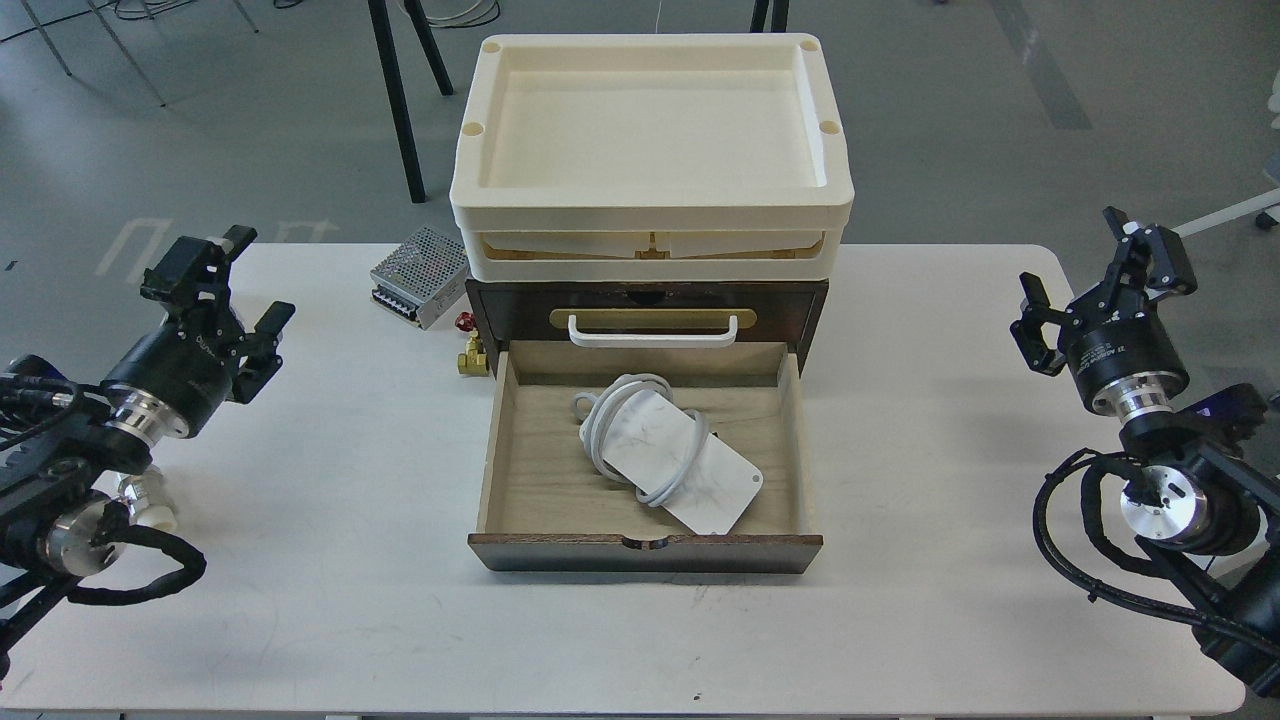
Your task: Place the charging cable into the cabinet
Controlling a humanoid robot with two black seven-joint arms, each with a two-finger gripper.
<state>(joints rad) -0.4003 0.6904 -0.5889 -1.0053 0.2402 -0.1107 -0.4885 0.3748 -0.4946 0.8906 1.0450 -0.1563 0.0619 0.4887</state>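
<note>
Left end effector is seen spread open, empty, held above the white desk well left of the cabinet. Right end effector is likewise open and empty, well to the right. The light grey-white charging cable, coiled around a flat white marbled plate, is seen lying inside the pulled-out light wood drawer of the dark brown wooden cabinet. Placement is judged done; the drawer is not yet closed, if closing is required.

White marbled charging cable, dark brown cabinet
</note>
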